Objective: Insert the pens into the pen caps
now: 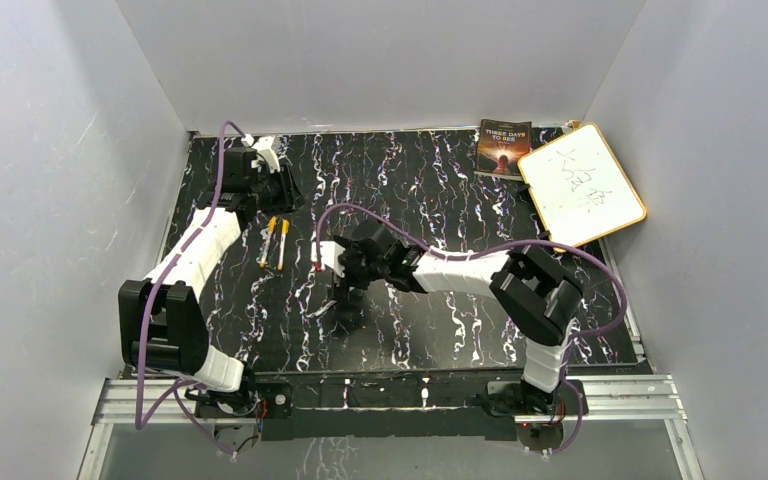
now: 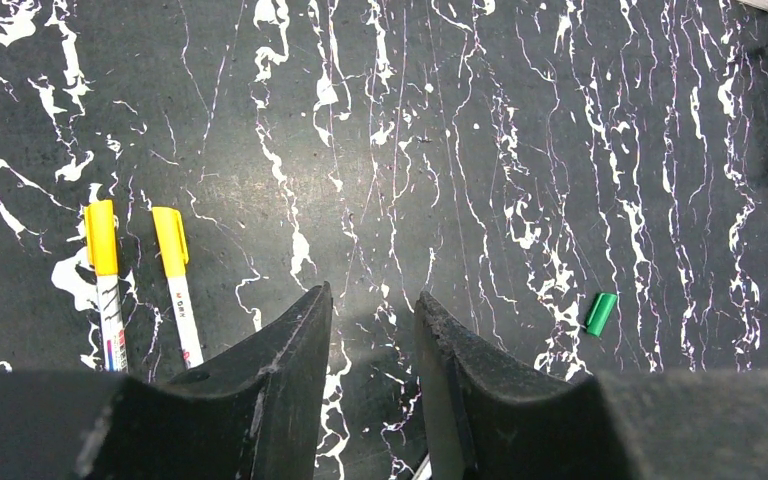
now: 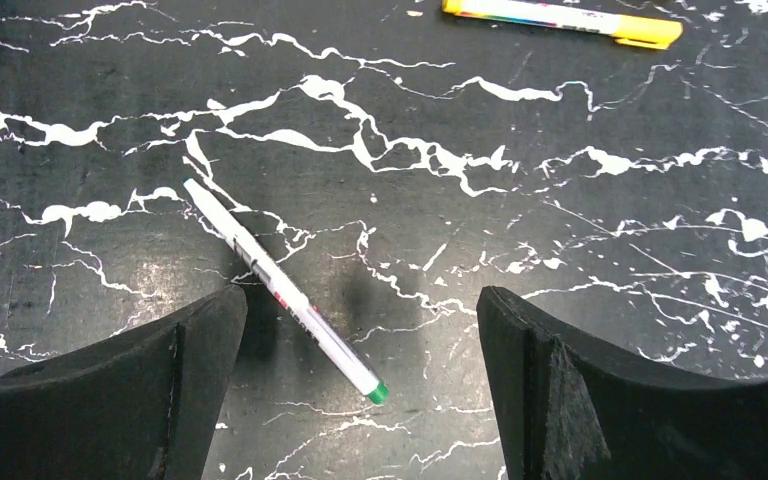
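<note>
Lying flat on the surface [image 3: 580,230], the green-tipped pen [image 3: 280,300], uncapped, sits under the right gripper [image 3: 360,300], between its wide-open jaws and nearer the left finger. Green cap [image 2: 600,313] lies right of the left gripper [image 2: 373,295], whose jaws are partly apart and empty. Two yellow-capped pens [image 2: 103,290] [image 2: 178,295] lie to its left.
</note>
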Motion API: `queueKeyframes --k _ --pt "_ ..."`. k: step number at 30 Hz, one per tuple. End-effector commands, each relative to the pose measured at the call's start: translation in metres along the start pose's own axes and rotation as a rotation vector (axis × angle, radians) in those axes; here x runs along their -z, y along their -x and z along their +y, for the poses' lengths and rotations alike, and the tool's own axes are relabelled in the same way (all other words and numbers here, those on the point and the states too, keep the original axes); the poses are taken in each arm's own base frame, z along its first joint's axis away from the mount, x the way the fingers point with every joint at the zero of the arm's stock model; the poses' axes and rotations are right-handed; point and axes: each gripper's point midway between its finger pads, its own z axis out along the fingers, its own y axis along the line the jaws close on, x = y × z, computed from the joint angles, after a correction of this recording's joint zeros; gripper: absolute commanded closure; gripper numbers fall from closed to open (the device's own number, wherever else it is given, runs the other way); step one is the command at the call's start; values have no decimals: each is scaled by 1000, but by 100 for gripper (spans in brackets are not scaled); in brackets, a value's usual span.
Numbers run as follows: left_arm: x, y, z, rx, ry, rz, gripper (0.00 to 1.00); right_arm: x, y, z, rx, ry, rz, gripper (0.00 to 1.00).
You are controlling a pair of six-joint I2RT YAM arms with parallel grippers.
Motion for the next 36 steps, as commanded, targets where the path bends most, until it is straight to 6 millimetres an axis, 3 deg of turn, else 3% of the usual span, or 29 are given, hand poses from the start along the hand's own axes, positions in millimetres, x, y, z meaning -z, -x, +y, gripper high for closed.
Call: queueKeyframes --k 1,11,15,18,19,22,27,36 --pt "3 1 -2 -18 -15 -5 67 -10 3 8 30 83 -9 16" --pt "4 1 -2 -26 -17 -5 69 -19 -17 18 30 166 62 20" --pt "4 2 -6 -29 -39 -8 72 -25 -37 22 -3 192 134 40" --pt "6 2 -5 -32 -36 -11 72 -29 -47 27 -36 228 153 62" --pt "6 2 -6 -33 -39 -11 72 -28 -49 28 -41 234 159 75" --pt "5 2 -8 -32 -52 -10 72 -21 -53 28 -60 226 169 89" --pt "4 3 -10 -31 -59 -13 72 -16 -46 22 -97 198 152 100" --pt "5 5 -7 -21 -41 -19 72 1 -45 -23 -325 14 121 100"
